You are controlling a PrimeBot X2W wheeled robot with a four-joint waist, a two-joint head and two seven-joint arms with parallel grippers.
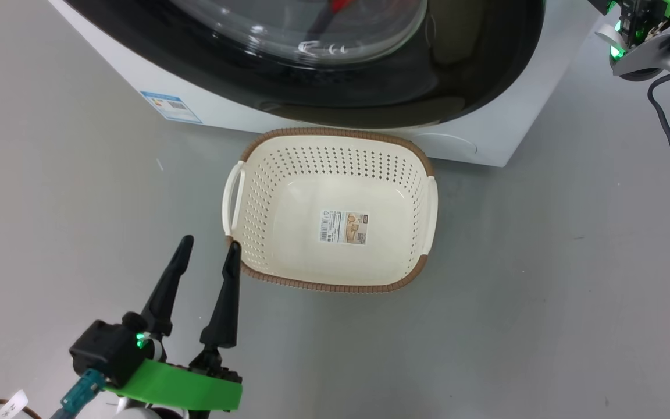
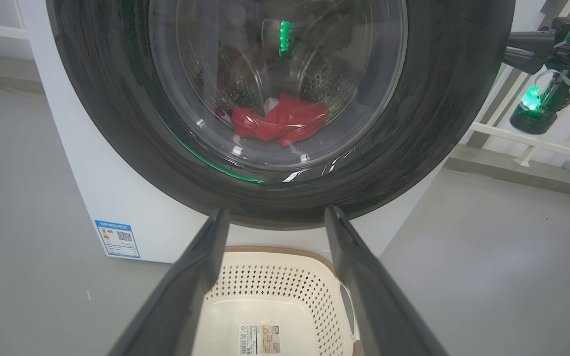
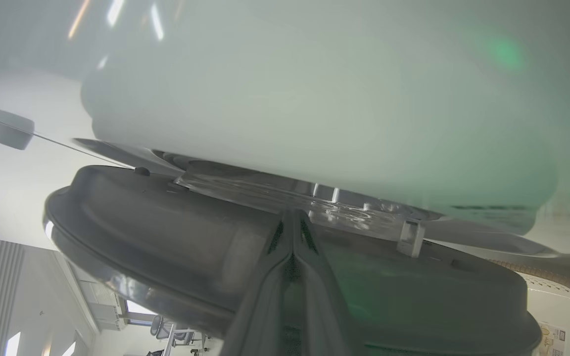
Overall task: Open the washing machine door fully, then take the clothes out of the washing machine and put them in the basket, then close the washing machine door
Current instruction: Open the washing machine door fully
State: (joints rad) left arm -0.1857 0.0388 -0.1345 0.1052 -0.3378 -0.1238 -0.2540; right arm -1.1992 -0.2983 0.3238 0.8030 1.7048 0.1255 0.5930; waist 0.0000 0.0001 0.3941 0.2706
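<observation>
L gripper hovers, fingers spread, empty, just beside near-left corner of basket. Can't tell if a tip touches the rim. Basket sits on floor right in front of washing machine, below washing machine door. R gripper has fingers pressed together, nothing between, tips at door's black rim edge. Red clothes lie behind door glass in drum, beyond L gripper.
</observation>
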